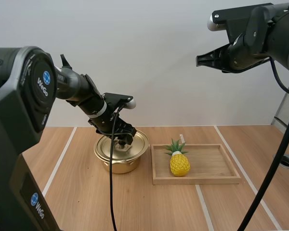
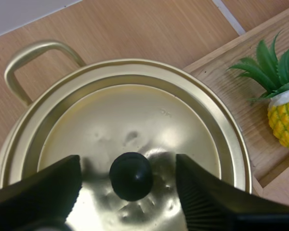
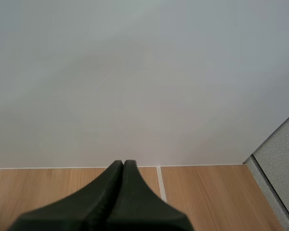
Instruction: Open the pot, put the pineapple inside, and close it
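- The left gripper [image 2: 129,168] is held open over the pot [image 1: 116,165], its fingers [image 2: 43,187] set either side of the black knob [image 2: 130,176] of the lid [image 2: 130,110].
- The lid is seated on the pot; its contents are hidden.
- The pineapple [image 1: 179,162] is laid in the wooden tray [image 1: 216,168] just right of the pot, leaves pointed away from the arms.
- The right gripper [image 1: 200,60] is seen closed and empty, high above the table [image 1: 82,192].

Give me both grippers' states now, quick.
Left gripper: open, straddling the lid knob, not pinching it.
Right gripper: shut on nothing, raised.
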Action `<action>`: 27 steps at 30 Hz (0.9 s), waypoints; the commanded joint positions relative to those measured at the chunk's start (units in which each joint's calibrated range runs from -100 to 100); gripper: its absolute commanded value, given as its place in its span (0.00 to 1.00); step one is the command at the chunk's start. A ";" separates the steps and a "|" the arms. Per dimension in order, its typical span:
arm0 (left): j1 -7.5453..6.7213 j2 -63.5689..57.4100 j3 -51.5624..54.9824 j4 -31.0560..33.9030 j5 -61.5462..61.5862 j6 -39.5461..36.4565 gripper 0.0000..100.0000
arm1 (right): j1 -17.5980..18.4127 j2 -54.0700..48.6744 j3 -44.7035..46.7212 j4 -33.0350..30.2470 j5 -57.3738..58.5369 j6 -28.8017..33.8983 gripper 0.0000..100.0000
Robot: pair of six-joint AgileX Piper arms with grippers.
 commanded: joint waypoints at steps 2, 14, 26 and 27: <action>-0.17 -0.05 0.19 0.23 -0.37 -1.49 0.16 | -0.24 -0.41 -0.32 0.19 -0.33 -0.24 0.00; -0.17 -1.24 0.19 -0.06 -7.96 -2.71 0.00 | -0.24 -0.56 -0.32 0.19 -0.31 -0.24 0.00; -0.17 -14.13 -0.57 -2.61 -30.93 -2.71 0.00 | -0.24 -0.67 -0.32 0.19 -0.16 -0.24 0.00; -0.17 -15.32 -0.57 -3.27 -32.80 -2.71 0.00 | -0.24 -0.76 -0.32 0.43 -0.19 -0.24 0.00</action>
